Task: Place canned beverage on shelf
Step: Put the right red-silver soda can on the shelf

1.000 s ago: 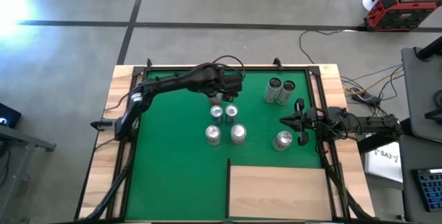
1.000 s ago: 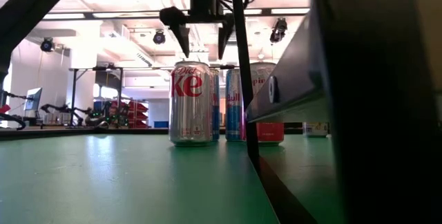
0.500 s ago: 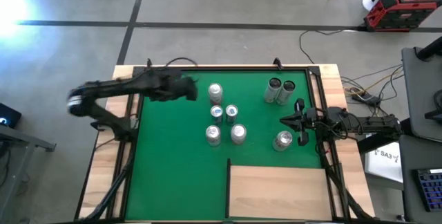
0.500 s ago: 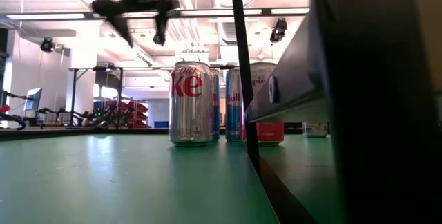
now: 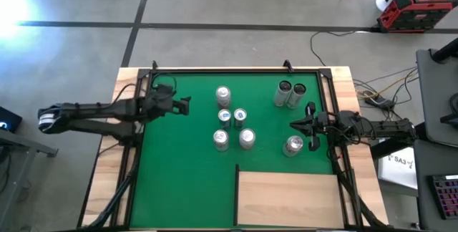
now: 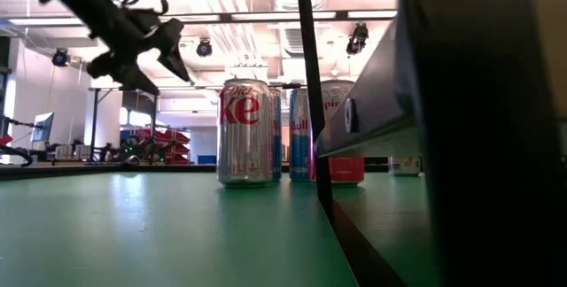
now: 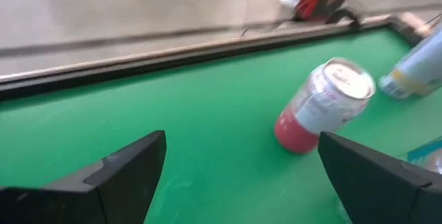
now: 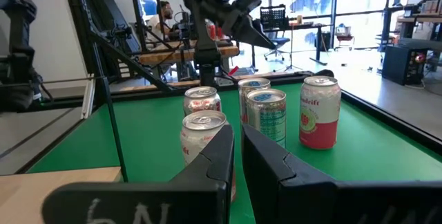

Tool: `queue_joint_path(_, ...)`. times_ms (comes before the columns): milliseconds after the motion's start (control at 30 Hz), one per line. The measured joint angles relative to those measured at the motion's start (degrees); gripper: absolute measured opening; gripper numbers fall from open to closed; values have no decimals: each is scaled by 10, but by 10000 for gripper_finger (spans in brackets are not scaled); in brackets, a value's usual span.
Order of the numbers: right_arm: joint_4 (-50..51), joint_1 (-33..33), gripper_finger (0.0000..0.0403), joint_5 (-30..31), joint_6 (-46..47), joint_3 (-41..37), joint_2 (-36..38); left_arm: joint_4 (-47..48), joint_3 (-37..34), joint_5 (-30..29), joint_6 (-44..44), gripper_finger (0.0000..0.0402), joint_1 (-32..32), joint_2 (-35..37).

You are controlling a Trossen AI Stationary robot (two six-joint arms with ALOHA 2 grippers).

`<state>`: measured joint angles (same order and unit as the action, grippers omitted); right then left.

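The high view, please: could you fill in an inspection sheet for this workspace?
Surface: green mat, wooden rim around it.
Job's things: eight cans on the mat; shelf with no can on it.
Clutter: nothing seen.
Grippers: left gripper open, empty, left of the cans; right gripper shut, empty, right of them.
Cables: loose cables on the floor right of the table.
Surroundings: red toolbox on the floor.
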<state>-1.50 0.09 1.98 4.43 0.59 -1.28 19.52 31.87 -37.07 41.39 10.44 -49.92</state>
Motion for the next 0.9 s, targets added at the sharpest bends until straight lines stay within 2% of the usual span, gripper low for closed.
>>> queue_joint_path(200, 0, 0, 22, 0, 0, 0, 0, -214, -127, 0, -23, 363, 1, 28)
queue_joint_path(400, 0, 0, 22, 0, -1, 0, 0, -389, -186, 0, -112, 363, 1, 3)
queue_joint_path(533, 0, 0, 22, 0, 0, 0, 0, -421, -187, -4, -165, 363, 1, -16)
queue_joint_path(900, 0, 0, 22, 0, -1, 0, 0, -424, -190, -6, -169, 363, 1, -36)
